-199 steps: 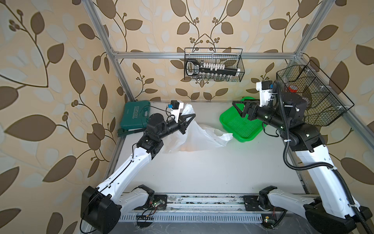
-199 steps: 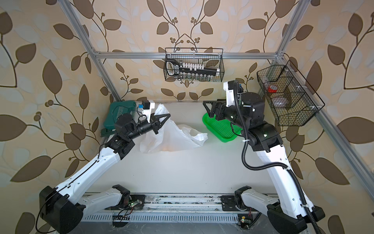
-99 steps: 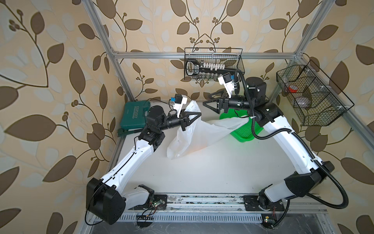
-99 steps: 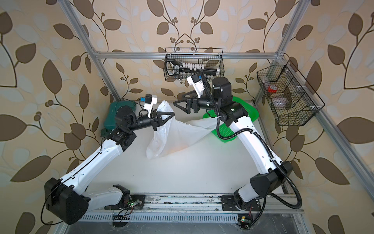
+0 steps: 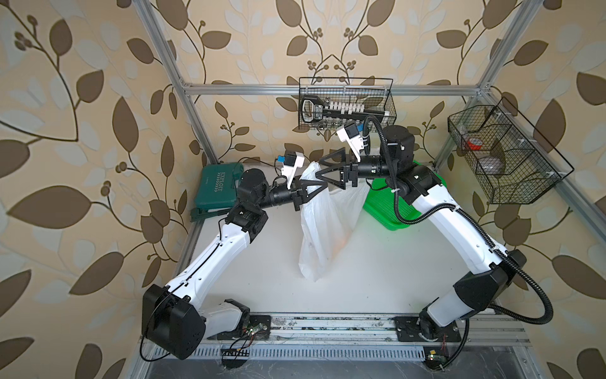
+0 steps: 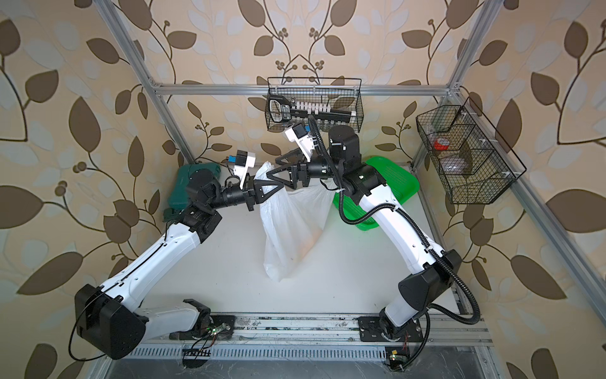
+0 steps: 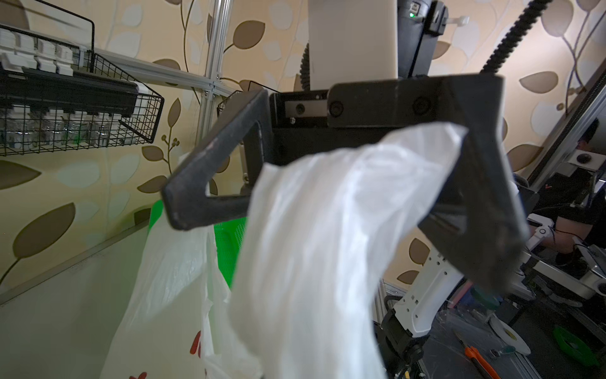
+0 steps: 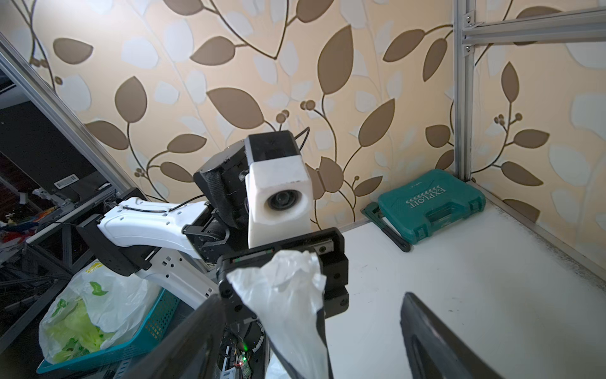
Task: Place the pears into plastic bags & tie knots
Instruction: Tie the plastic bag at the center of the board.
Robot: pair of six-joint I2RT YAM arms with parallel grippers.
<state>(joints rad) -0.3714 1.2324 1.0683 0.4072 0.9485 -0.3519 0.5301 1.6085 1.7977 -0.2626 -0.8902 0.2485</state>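
Note:
The white plastic bag [image 5: 323,229] [image 6: 288,236] hangs upright from my left gripper [image 5: 323,187] [image 6: 282,187], which is shut on its bunched top. The bag's lower end hangs clear of the table. A faint orange patch [image 5: 342,241] shows through the plastic; otherwise the pears are hidden. My right gripper [image 5: 318,169] [image 6: 272,169] is open and faces the left one. In the left wrist view its fingers [image 7: 213,177] stand on either side of the bag's top [image 7: 328,229] without closing on it. The right wrist view shows the white tuft [image 8: 282,285] sticking out of the left jaws. No knot shows.
A green basket [image 5: 387,213] sits at the back right, partly under my right arm. A teal tool case [image 5: 219,187] [image 8: 433,203] lies in the back left corner. Wire baskets hang on the back wall [image 5: 347,105] and the right wall [image 5: 505,160].
My right arm swung left from the green basket to the bag's top, jaws open. The left gripper lifted the bag, which went from flaring out to the right to hanging narrower.

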